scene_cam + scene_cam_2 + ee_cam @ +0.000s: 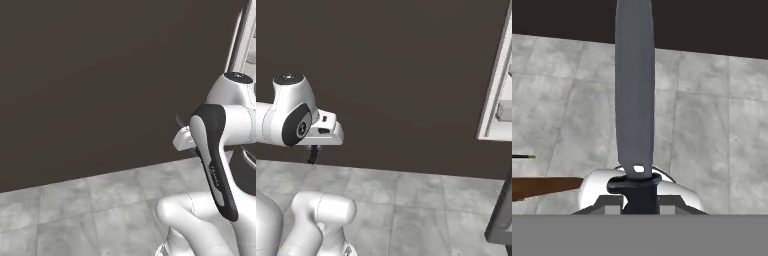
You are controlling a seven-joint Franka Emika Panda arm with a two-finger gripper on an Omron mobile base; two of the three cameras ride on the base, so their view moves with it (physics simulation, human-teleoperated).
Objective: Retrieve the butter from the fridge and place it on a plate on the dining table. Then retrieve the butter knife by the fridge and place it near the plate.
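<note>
The butter knife (pixel 635 90) sits clamped in your gripper (pixel 635 192), seen from the hand camera: its dark handle is pinched low in the frame and the long grey blade runs straight up over the grey tiled floor (pixel 712 115). At the left edge of that view a brown strip pokes in; you cannot tell what it is. From the left base camera, the dark wall (pixel 100 85) spans the left, and your arm (pixel 215 150) rises at the right. From the right base camera, the gripper (pixel 312 152) hangs at the left and the fridge (pixel 496 100) stands at the far right, its white interior showing.
</note>
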